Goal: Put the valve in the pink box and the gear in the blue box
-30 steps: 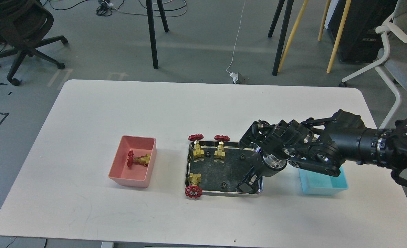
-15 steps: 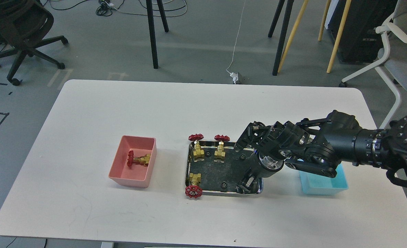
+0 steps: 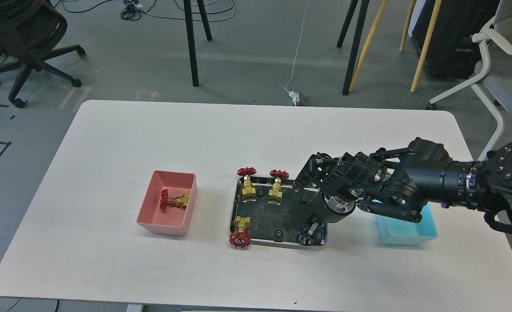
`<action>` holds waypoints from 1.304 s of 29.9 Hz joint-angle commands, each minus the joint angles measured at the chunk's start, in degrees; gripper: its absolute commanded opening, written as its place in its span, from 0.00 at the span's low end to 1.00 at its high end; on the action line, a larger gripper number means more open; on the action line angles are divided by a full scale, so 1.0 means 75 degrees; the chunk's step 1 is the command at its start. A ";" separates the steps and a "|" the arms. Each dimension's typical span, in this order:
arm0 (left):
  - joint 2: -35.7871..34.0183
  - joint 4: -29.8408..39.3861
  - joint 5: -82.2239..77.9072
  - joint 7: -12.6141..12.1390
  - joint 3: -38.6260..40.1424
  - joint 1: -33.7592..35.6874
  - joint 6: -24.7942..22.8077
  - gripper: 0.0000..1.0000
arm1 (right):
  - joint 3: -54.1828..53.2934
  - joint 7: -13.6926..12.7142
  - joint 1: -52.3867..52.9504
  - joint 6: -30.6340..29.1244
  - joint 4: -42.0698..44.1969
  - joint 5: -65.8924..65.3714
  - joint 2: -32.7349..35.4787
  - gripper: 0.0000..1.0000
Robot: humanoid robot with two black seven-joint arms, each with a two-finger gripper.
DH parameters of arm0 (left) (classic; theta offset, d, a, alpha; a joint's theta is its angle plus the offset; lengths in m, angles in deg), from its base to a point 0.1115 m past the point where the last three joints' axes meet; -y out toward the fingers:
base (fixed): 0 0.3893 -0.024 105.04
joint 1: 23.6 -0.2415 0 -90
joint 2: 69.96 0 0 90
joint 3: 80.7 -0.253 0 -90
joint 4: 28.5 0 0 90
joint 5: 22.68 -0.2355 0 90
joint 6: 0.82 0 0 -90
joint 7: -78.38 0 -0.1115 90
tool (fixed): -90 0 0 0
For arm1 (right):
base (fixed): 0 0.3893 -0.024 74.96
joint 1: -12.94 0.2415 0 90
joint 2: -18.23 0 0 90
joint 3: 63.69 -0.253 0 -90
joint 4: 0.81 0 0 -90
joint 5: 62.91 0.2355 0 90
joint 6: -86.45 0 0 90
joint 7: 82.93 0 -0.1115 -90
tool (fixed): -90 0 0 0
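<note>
My right gripper (image 3: 307, 232) points down into the front right corner of the steel tray (image 3: 277, 245); its fingers are dark and small, so I cannot tell their state. In the tray stand two valves (image 3: 247, 183) (image 3: 277, 185) at the back, and a third valve (image 3: 240, 232) lies at the front left with its red wheel over the rim. Black gears lie at the back left (image 3: 261, 193), back right (image 3: 304, 199) and front (image 3: 277, 234). The pink box (image 3: 166, 227) holds one valve (image 3: 173, 202). The blue box (image 3: 407, 234) is partly hidden by my right arm. My left gripper is out of view.
The tray sits mid-table between the two boxes. The white table (image 3: 152, 138) ends close in front of the tray and boxes. Chairs and stand legs are on the floor beyond the far edge.
My right gripper has moved a little left and lower into the tray's front right corner. The tray with its valves and gears has shifted slightly to the left.
</note>
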 commanded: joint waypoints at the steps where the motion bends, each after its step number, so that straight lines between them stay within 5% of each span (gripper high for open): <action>1: 0.0001 0.0000 0.0000 -0.0022 -0.0011 0.0000 0.0003 0.98 | -0.0095 0.0029 0.0289 0.0002 -0.0039 0.0106 0.0010 0.15; 8: 0.0013 0.0000 0.0000 -0.0022 -0.0011 -0.0024 0.0015 0.98 | -0.0915 0.0076 0.0899 0.0002 -0.0460 0.1019 0.1133 0.14; 20: 0.0142 0.0000 -0.0035 -0.0034 -0.0023 -0.0047 0.0108 0.98 | -0.1209 0.0076 0.0631 0.0002 -0.2839 0.1302 0.5539 0.14; 29: 0.0154 0.0012 -0.0035 -0.0034 -0.0023 -0.0012 0.0120 0.98 | -0.1291 0.0076 -0.0459 0.0002 -0.2876 0.1173 0.6433 0.16; 33: 0.0154 0.0012 -0.0035 -0.0022 -0.0023 -0.0012 0.0120 0.98 | -0.1408 0.0064 -0.0705 0.0002 -0.2700 0.1173 0.6269 0.29; 36: 0.0142 0.0012 -0.0035 -0.0022 -0.0035 -0.0024 0.0109 0.98 | -0.1618 0.0052 -0.0823 0.0002 -0.2571 0.1208 0.6069 0.59; 39: 0.0142 0.0012 -0.0035 -0.0033 -0.0035 -0.0035 0.0120 0.98 | -0.1818 0.0041 -0.0858 0.0002 -0.2512 0.1302 0.6034 0.78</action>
